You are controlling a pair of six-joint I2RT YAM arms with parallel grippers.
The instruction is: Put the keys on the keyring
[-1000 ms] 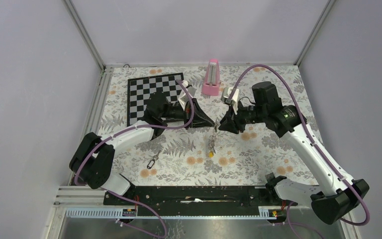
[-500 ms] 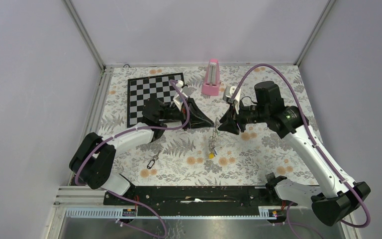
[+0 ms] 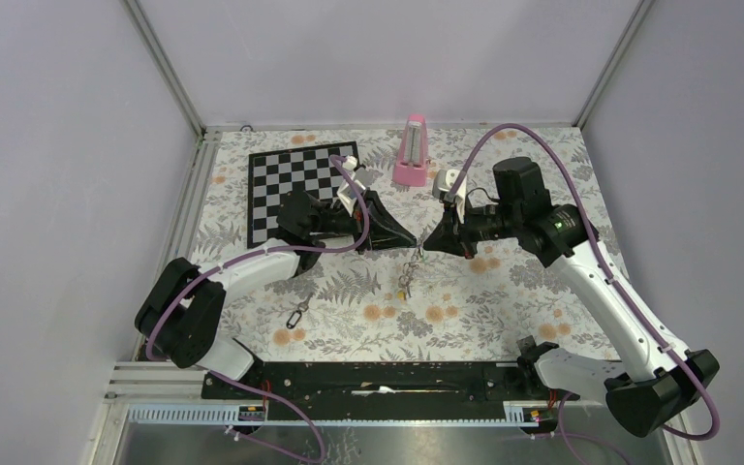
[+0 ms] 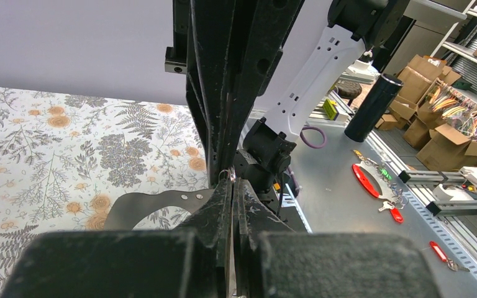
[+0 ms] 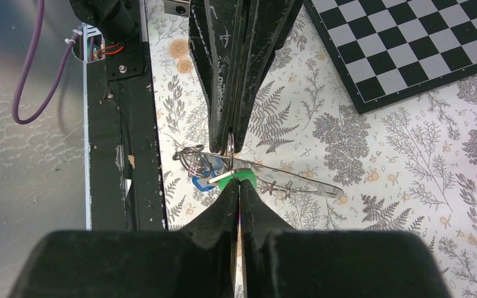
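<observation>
My left gripper (image 3: 409,242) and right gripper (image 3: 428,242) meet tip to tip above the middle of the table. A bunch of keys (image 3: 405,278) hangs just below them. In the right wrist view my right gripper (image 5: 238,181) is shut at a green-tagged key (image 5: 238,177), with a blue-tagged key (image 5: 204,184) beside it. The thin wire keyring (image 5: 298,180) stretches out flat past the tips. In the left wrist view my left gripper (image 4: 232,181) is shut on a bit of that wire (image 4: 226,175).
A chessboard (image 3: 291,184) lies at the back left and a pink metronome (image 3: 413,150) stands at the back middle. A small metal clip (image 3: 298,312) lies on the flowered cloth at the front left. A black rail (image 3: 378,378) runs along the near edge.
The hanging bunch of keys has risen a little and shifted slightly left. Both grippers stay tip to tip, and the right one has edged upward.
</observation>
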